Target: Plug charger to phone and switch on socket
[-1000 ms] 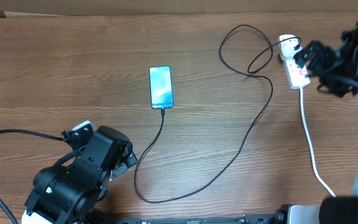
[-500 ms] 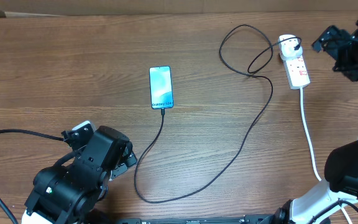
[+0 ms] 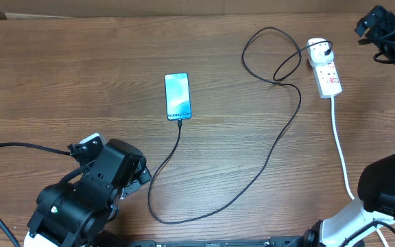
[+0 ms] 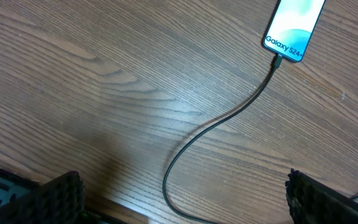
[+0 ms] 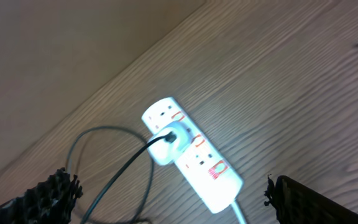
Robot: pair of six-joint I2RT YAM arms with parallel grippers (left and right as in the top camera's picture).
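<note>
The phone lies face up just left of the middle of the table, its screen lit. The tip of the charger is plugged into its 6 o'clock end. The black cable sweeps down toward 6 o'clock, then climbs to 2 o'clock, where its white plug sits in the power strip. The left gripper hangs at 7 o'clock, jaws spread wide and empty. The right gripper hovers near the strip at 2 o'clock, also released and holding nothing.

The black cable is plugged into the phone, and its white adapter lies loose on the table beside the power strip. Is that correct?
Not the adapter: it is plugged into the power strip, as the right wrist view shows. The cable is indeed plugged into the phone.
</note>
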